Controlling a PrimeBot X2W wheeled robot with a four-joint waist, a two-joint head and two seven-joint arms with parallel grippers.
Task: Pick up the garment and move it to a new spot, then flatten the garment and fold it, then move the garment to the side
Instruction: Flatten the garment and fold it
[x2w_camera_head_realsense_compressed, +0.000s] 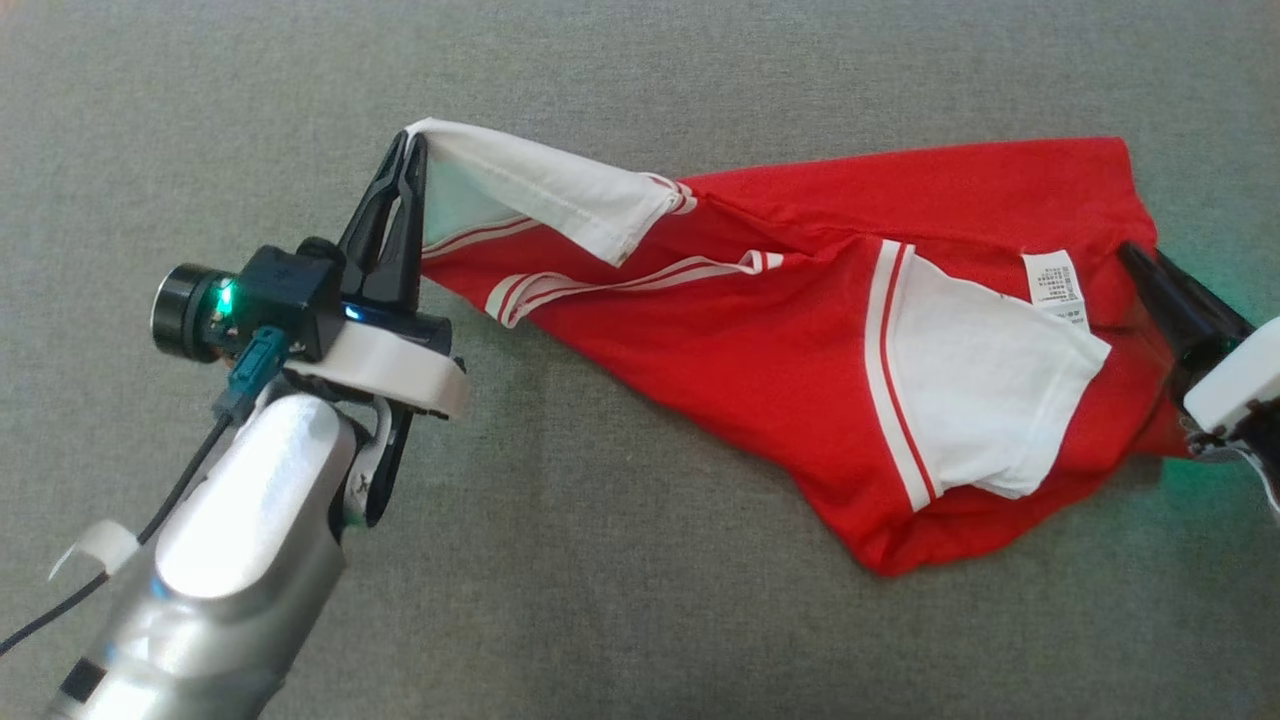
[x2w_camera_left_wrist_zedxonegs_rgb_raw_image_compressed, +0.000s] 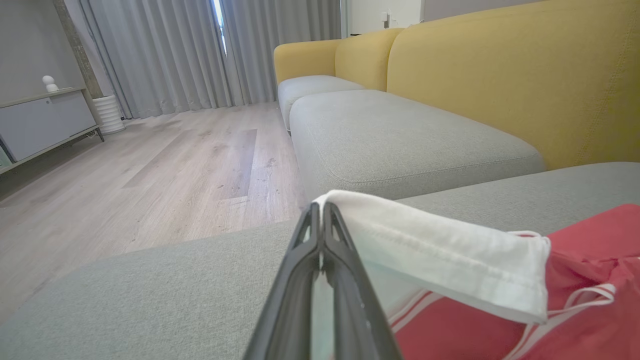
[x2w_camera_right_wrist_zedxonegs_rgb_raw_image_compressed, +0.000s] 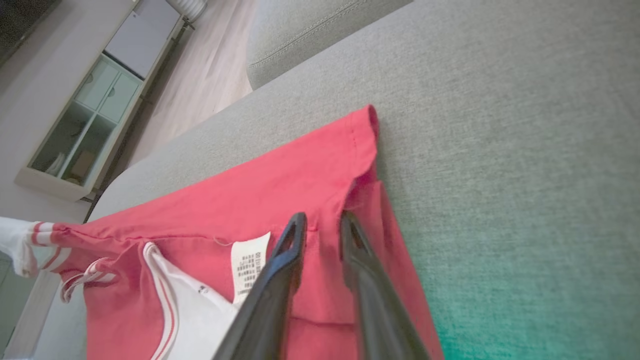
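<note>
The garment (x2w_camera_head_realsense_compressed: 780, 340) is a red shirt with white, red-striped sleeves, lying rumpled on the grey sofa seat (x2w_camera_head_realsense_compressed: 640, 60). My left gripper (x2w_camera_head_realsense_compressed: 412, 145) is shut on the end of one white sleeve (x2w_camera_left_wrist_zedxonegs_rgb_raw_image_compressed: 450, 255) and holds it stretched out above the seat. At the shirt's right edge is my right gripper (x2w_camera_head_realsense_compressed: 1130, 250). In the right wrist view its fingertips (x2w_camera_right_wrist_zedxonegs_rgb_raw_image_compressed: 322, 220) stand a little apart over the red hem (x2w_camera_right_wrist_zedxonegs_rgb_raw_image_compressed: 260, 200), with red cloth showing in the gap. A white care label (x2w_camera_right_wrist_zedxonegs_rgb_raw_image_compressed: 250, 265) lies just beside them.
The yellow sofa backrest (x2w_camera_left_wrist_zedxonegs_rgb_raw_image_compressed: 500, 75) rises behind the seat, and another grey cushion (x2w_camera_left_wrist_zedxonegs_rgb_raw_image_compressed: 400, 135) lies beyond it. A wooden floor (x2w_camera_left_wrist_zedxonegs_rgb_raw_image_compressed: 175, 160) and a low cabinet (x2w_camera_left_wrist_zedxonegs_rgb_raw_image_compressed: 40, 120) are off the seat's edge. Bare grey seat surrounds the shirt.
</note>
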